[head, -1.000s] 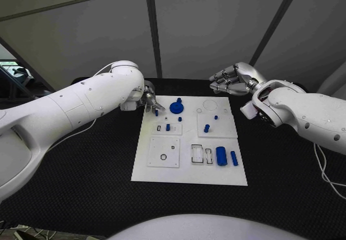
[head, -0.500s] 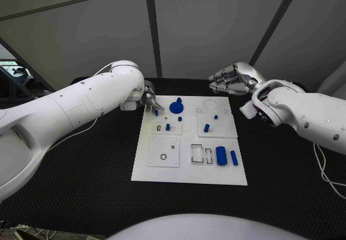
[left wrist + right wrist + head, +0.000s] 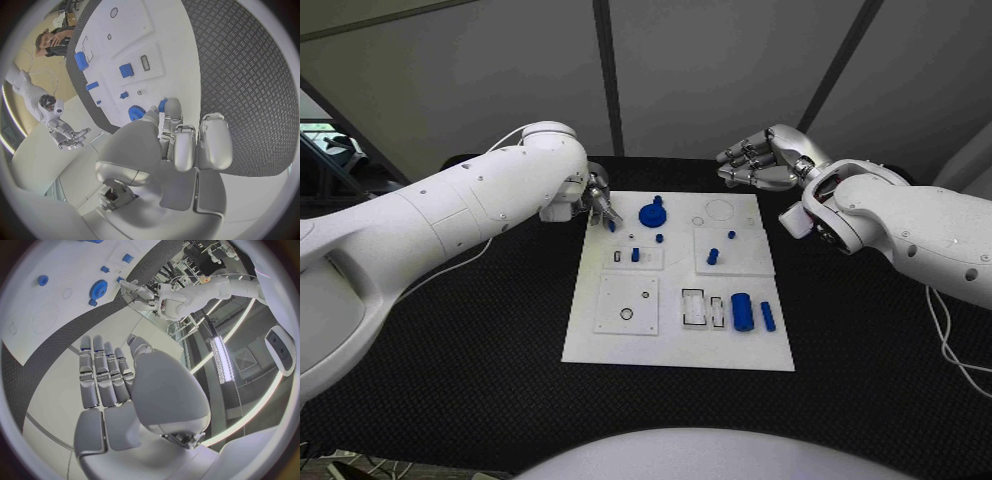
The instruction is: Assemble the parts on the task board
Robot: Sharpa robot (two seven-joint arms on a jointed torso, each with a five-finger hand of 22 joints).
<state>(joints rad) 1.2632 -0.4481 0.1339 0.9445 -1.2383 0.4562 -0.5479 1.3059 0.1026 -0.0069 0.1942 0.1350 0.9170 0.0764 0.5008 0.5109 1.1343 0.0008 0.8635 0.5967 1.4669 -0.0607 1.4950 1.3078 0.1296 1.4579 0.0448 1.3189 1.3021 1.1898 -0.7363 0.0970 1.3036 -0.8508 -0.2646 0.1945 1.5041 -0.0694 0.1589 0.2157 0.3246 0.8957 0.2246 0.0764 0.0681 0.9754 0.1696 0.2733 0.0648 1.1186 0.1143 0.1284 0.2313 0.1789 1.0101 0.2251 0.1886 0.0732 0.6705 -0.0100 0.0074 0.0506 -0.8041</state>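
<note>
Blue, a small peg [image 3: 612,225] stands, not yet pinched, between the left hand's [image 3: 596,197] fingertips at the task board's [image 3: 678,345] ten o'clock corner, just beside the blue gear [image 3: 652,214]. Its long axis looks roughly upright, lower end toward the board, though the tilt is hard to judge. A thin pinch could let it twist or drop, and the fingers might nudge the gear. At two o'clock, the right hand [image 3: 764,160] hovers off the board, fingers curled together on nothing.
</note>
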